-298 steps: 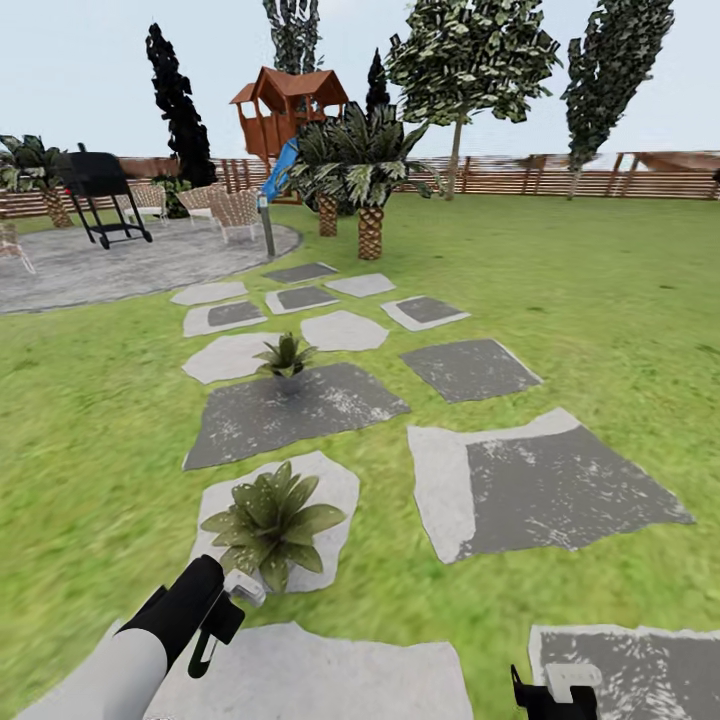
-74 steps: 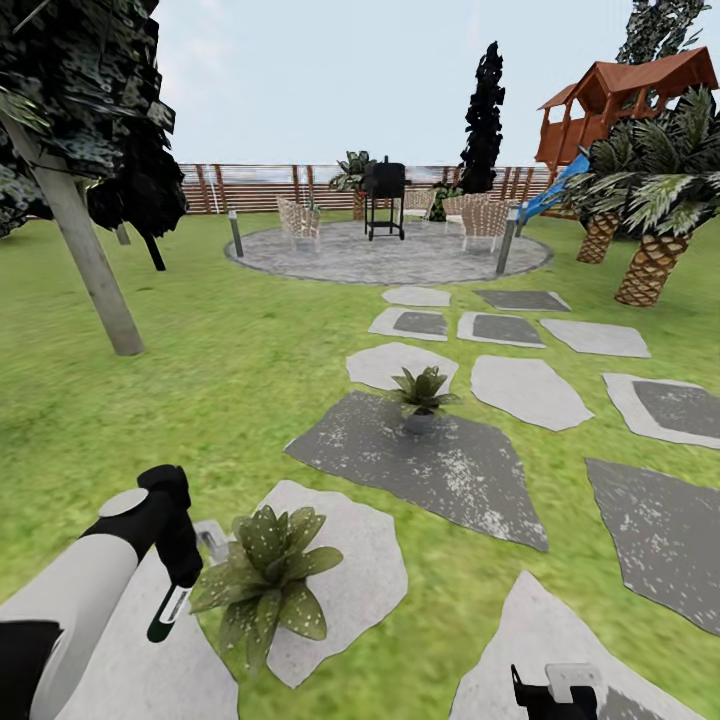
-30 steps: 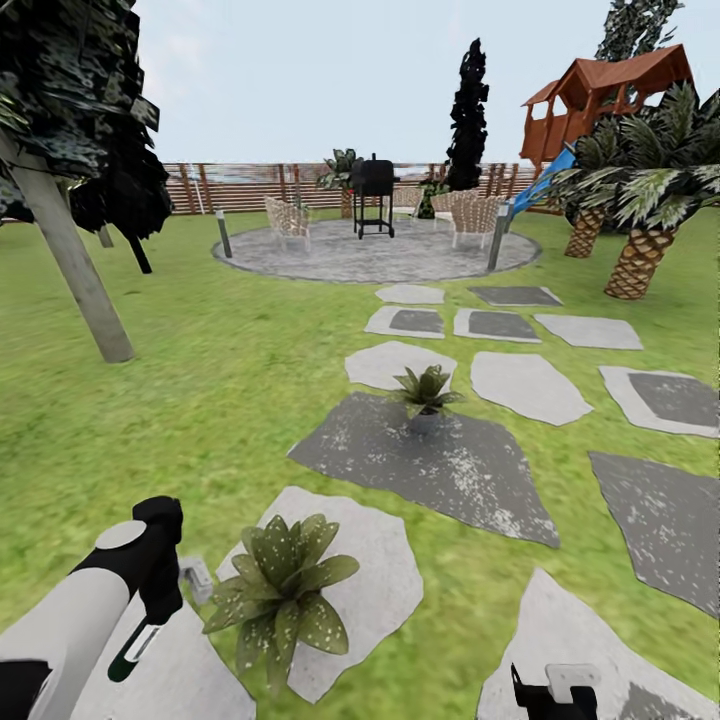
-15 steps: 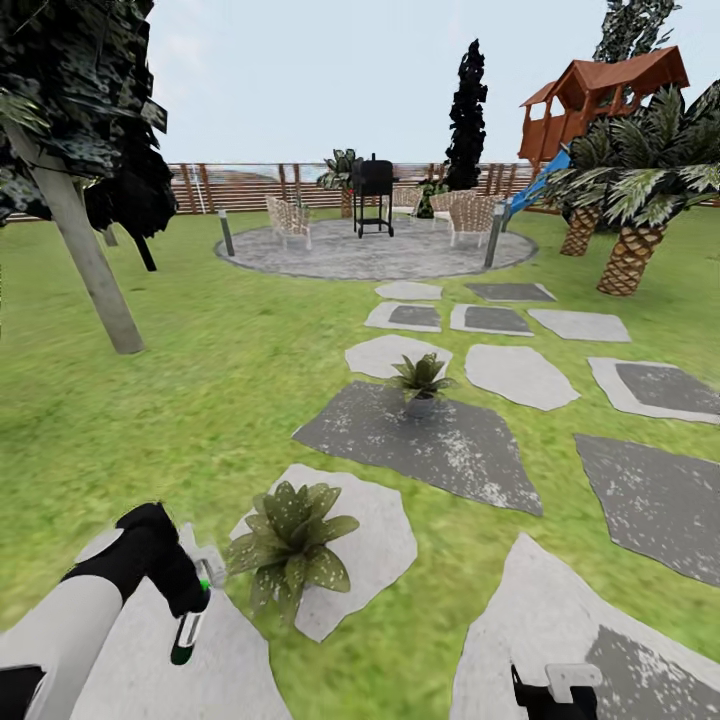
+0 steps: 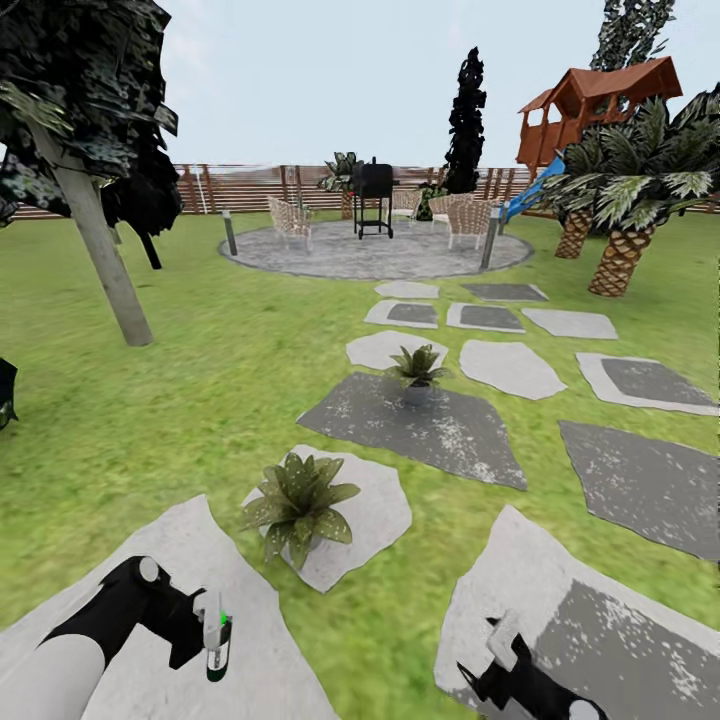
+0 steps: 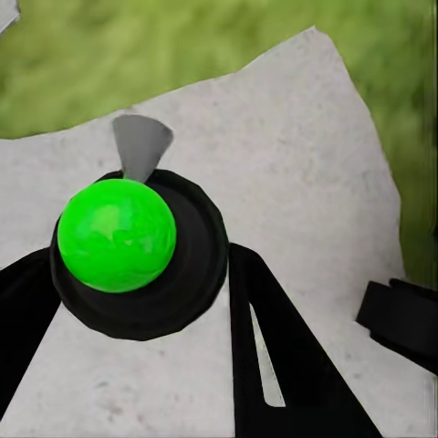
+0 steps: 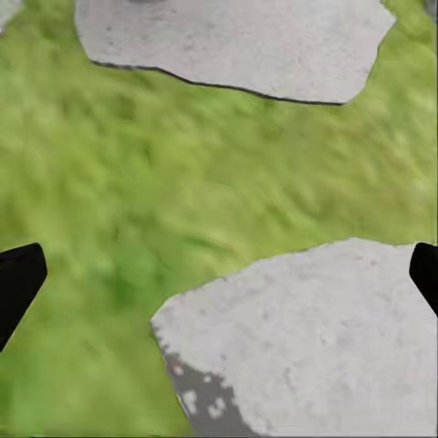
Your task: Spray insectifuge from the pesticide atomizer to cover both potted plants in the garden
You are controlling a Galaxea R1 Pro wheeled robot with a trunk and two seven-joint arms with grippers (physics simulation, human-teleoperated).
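We've got the bottle (image 5: 215,645) clamped in our left gripper (image 5: 200,640), down low over the big pale stepping stone (image 5: 180,560) nearest us. In the left wrist view the gripper's two black fingers (image 6: 274,365) run up either side of the bottle, which we see end-on as a dark round rim around a bright green disc (image 6: 117,235), so the grip looks solid. We reckon it's held out in front like that to keep the spray head pointed roughly toward the near plant (image 5: 298,503), which sits on its own pale stone (image 5: 375,520) just beyond the gripper, well short of touching it. The second plant (image 5: 418,370) is farther up the path, at the edge of a dark stone (image 5: 440,430), so it probably needs a drive or a long reach.

The right gripper (image 5: 500,650) hangs open and empty low on the right; the right wrist view just has its two dark fingertips (image 7: 18,278) wide apart at the edges, over grass and stone.

Hard to make out: which way the nozzle actually faces, since the bottle is tiny in the head view. No spray or wet marks are visible, so we can't tell how much either plant is covered. The near plant's pot is buried under its leaves.
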